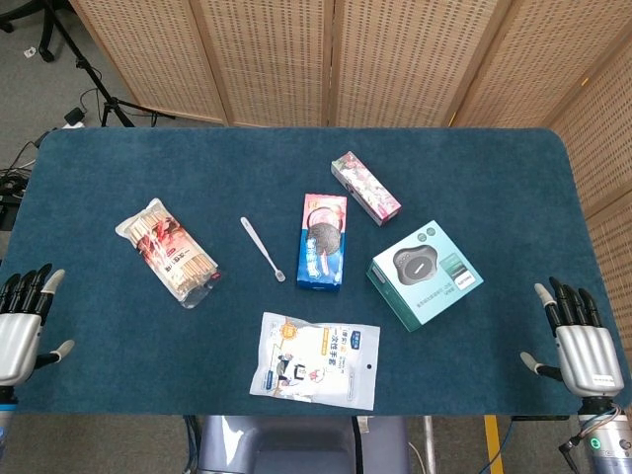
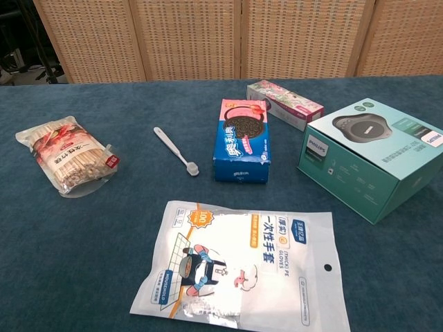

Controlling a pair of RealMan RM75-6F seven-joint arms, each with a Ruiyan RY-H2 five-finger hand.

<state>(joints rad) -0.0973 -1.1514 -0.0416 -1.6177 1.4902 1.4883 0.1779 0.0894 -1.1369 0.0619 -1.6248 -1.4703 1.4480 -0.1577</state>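
Note:
In the head view my left hand [image 1: 18,331] hangs open at the table's near left corner, fingers spread, holding nothing. My right hand [image 1: 580,342] is open at the near right corner, also empty. Neither hand shows in the chest view. Between them on the blue cloth lie a bag of wooden sticks [image 1: 168,251] [image 2: 67,156], a white toothbrush [image 1: 262,248] [image 2: 176,150], a blue Oreo box [image 1: 323,240] [image 2: 243,140], a pink floral box [image 1: 364,188] [image 2: 285,104], a teal Philips box [image 1: 425,274] [image 2: 374,155] and a white glove packet [image 1: 315,359] [image 2: 243,268].
The blue table [image 1: 474,178] is backed by woven wooden screens [image 1: 296,59]. A tripod stand and cables [image 1: 94,99] sit on the floor at the far left. The glove packet lies close to the table's front edge.

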